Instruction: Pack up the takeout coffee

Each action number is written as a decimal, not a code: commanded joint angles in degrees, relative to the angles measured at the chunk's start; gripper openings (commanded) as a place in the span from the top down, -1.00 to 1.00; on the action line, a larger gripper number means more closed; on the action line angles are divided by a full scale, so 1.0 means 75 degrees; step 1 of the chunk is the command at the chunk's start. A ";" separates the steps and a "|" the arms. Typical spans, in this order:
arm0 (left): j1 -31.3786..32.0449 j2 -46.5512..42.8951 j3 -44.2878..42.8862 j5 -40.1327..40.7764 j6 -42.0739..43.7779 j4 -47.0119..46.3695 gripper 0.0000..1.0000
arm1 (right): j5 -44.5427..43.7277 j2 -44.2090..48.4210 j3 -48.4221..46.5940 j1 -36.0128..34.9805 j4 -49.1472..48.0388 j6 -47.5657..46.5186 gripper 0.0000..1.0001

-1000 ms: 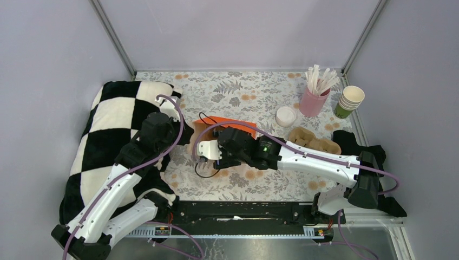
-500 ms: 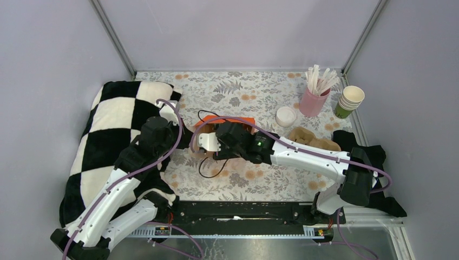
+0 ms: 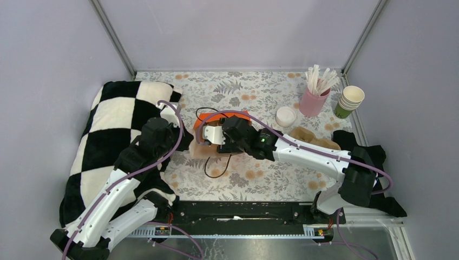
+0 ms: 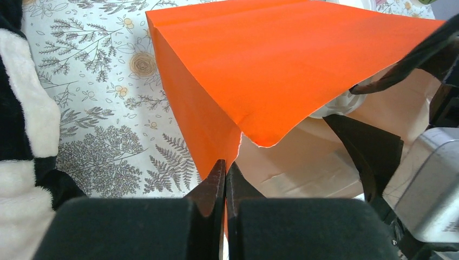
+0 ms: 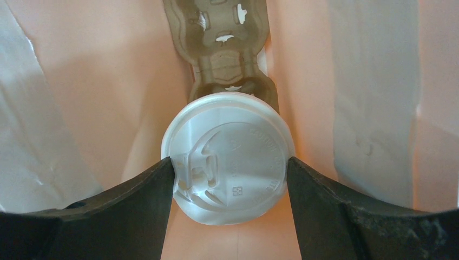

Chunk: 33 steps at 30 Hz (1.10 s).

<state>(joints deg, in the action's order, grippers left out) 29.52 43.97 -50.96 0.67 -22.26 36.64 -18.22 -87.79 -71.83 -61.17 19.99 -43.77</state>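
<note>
Right wrist view: right fingers (image 5: 151, 200) are spread about lid-wide and clamp the takeout coffee (image 5: 228, 157) from both sides, just under its white lid. The cup body is hidden below the lid. The cup is inside the orange bag (image 5: 81, 81), over the near end of the pulp carrier (image 5: 227, 49) lying on the bag's far inner face. Can't tell if the cup base touches the carrier.

Left wrist: left fingers (image 4: 208, 189) are pinched tight on the bag's mouth edge, with a sliver of orange between them. That pinch holds the mouth open.

Step in hand, my read: seat the cup in a carrier hole. To do it well:
- No extra squeeze; a paper cup should crush easily.
- Line the cup axis up with the hole before pushing on. The hole under the lid isn't visible, so judge from the holes further in.
- Bag tilt is unclear. If it leans, the lid seal takes the load, so go slow.
- Bag walls are close on both sides; watch finger clearance.
- Left should hold its pinch until right is out, else the mouth may sag.

Containers, top view:
- Bag sits mid-table (image 3: 243, 92), right arm reaching in.
- Second carrier (image 3: 316, 142) lies outside to the right; its holes look empty.
- Pink cup (image 3: 313, 104) holds white sticks.
- Stack of green cups (image 3: 349, 103) stands beside it, lidless.
- White round item (image 3: 286, 116) sits near the pink cup; contents not visible.
</note>
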 commanded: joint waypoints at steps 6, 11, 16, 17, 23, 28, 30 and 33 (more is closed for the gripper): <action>0.0066 -0.0066 -0.0246 -0.0269 0.0111 0.0119 1.00 | -0.0128 -0.0217 0.0111 0.0114 -0.1398 -0.0478 -0.43; 0.0129 0.0066 -0.0583 -0.0355 0.0085 0.0417 1.00 | 0.0256 -0.0435 -0.0145 0.0140 -0.1485 -0.0109 -0.43; 0.0154 0.0158 -0.0852 -0.0194 0.0058 0.0724 1.00 | 0.0675 -0.0540 -0.0362 0.0105 -0.1466 0.0088 -0.45; 0.0154 0.0173 -0.0913 -0.0130 0.0045 0.0797 1.00 | 0.0732 -0.0532 -0.0351 0.0105 -0.1462 0.0078 -0.46; 0.0153 0.0321 -0.1136 0.0338 0.0040 0.1023 1.00 | 0.0787 -0.0443 0.0073 0.0127 -0.1504 -0.0546 -0.49; 0.0154 0.0356 -0.1179 0.0206 0.0044 0.1144 1.00 | 0.1096 -0.0397 0.0293 0.0221 -0.1872 -0.1011 -0.49; 0.0148 0.0340 -0.1250 0.0173 0.0050 0.1231 1.00 | 0.1218 -0.0433 0.0353 0.0292 -0.1899 -0.1125 -0.49; 0.0154 0.0354 -0.1319 0.0135 0.0076 0.1301 1.00 | 0.1201 -0.0435 0.0529 0.0360 -0.2000 -0.1379 -0.49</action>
<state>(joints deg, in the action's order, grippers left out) 30.39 46.63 -57.60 1.85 -22.26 45.78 -10.76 -91.88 -69.01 -59.68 8.40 -50.48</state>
